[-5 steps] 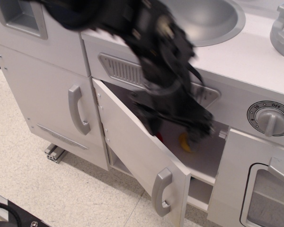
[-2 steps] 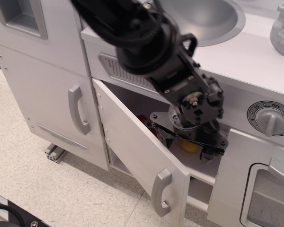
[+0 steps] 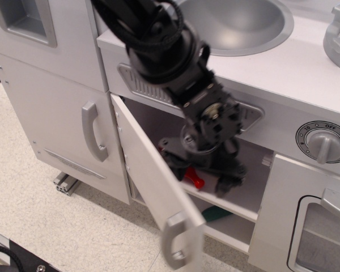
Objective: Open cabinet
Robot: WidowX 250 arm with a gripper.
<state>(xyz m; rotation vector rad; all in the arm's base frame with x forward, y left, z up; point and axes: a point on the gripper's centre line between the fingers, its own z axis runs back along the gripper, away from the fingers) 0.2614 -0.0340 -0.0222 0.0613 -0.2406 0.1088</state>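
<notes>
The cabinet's wide white door (image 3: 150, 181) is hinged at its left side and stands swung well out, its small grey handle (image 3: 174, 247) at the lower front. The white inner shelf (image 3: 238, 205) shows behind it. My black gripper (image 3: 201, 167) hangs in the opening just above the shelf. Its fingers are spread open, and the left fingertip (image 3: 169, 154) is close against the door's inner face. It holds nothing. A small red object (image 3: 194, 179) lies on the shelf under the gripper, and something green (image 3: 215, 214) lies on the level below.
A taller white door with a long curved grey handle (image 3: 93, 131) stands to the left. A grey sink bowl (image 3: 238, 22) is on the counter above. A dial knob (image 3: 324, 143) and the windowed oven door (image 3: 323, 226) are at the right. Speckled floor (image 3: 56, 226) is below.
The cabinet door has swung further open, its handle moving left and down. My gripper has moved left inside the opening. The yellow object seen before is now hidden behind it.
</notes>
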